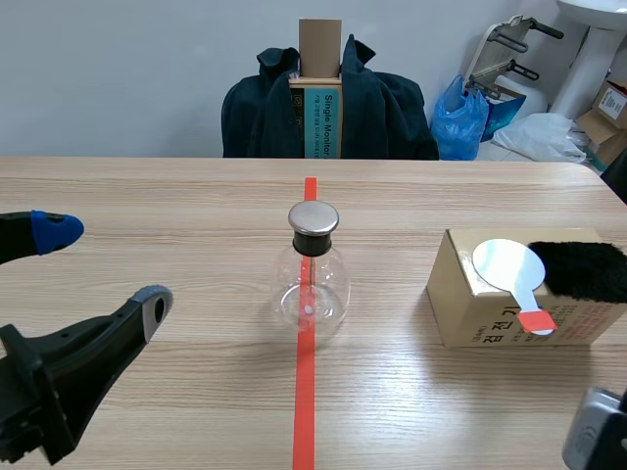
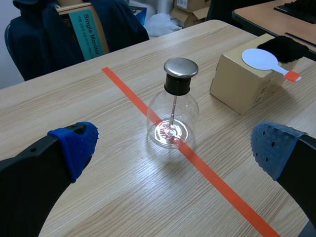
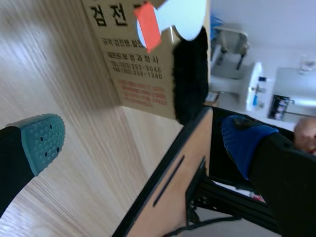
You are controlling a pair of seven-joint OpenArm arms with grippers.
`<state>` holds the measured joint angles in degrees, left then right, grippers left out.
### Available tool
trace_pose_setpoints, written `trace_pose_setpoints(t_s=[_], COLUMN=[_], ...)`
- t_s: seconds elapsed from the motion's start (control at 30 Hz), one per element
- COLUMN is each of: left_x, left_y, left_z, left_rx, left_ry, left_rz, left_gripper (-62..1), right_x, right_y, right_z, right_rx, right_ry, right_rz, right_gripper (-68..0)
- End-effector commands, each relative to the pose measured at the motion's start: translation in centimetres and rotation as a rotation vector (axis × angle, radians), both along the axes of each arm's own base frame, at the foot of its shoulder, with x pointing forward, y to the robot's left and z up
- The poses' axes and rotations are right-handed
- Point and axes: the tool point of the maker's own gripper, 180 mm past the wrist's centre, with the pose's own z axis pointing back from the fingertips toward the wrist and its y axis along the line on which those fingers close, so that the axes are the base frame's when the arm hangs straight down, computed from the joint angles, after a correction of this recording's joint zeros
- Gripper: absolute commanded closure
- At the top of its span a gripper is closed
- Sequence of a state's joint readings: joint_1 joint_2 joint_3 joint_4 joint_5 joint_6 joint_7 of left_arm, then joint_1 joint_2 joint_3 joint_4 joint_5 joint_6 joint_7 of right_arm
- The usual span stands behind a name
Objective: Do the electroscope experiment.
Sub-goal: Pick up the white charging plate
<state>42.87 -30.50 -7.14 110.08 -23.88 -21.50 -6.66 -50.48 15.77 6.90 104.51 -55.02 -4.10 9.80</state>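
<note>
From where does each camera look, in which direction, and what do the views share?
Scene view: from the robot's side, centred, facing across the wooden table to the clear glass flask with a metal cap; the open left gripper shows.
Left wrist view: behind that gripper, looking forward and down at the flask and the brown cardboard box.
Right wrist view: tilted, past the open right gripper, close on the box's printed side.
Shared: all three show the box, white round paddle and black fur on it.
</note>
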Motion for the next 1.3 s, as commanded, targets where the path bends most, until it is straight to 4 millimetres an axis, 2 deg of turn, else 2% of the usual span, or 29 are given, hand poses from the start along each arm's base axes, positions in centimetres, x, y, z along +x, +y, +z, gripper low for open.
trace_pose_setpoints(t_s=[0.0,0.2,0.43,0.73,1.2,1.27], left_x=[-0.1,-0.1,-0.1,-0.1,-0.1,-0.1], left_y=[-0.3,-0.3,-0.3,-0.3,-0.3,-0.3], left_z=[0.5,0.5,0.5,0.5,0.5,0.5], left_rx=[-0.025,-0.025,-0.025,-0.025,-0.025,-0.025], left_ry=[-0.011,-0.011,-0.011,-0.011,-0.011,-0.011], left_rz=[-0.003,-0.002,-0.002,-0.002,-0.003,-0.003], left_gripper=[-62.3,-62.3,-62.3,-62.3,-62.3,-62.3], right_x=[1.2,3.5,5.0,6.8,7.2,7.2], right_y=[-0.3,-0.3,0.9,2.9,3.3,3.3], right_z=[0.6,0.5,-1.3,-1.6,-1.3,-1.3], right_rx=[-0.024,-0.078,-0.104,-0.071,-0.071,-0.071], right_ry=[-0.06,-0.184,-0.195,-0.22,-0.237,-0.237], right_rz=[0.011,0.03,0.122,0.208,0.232,0.232], right_gripper=[-67.9,-67.9,-67.9,-67.9,-67.9,-64.8])
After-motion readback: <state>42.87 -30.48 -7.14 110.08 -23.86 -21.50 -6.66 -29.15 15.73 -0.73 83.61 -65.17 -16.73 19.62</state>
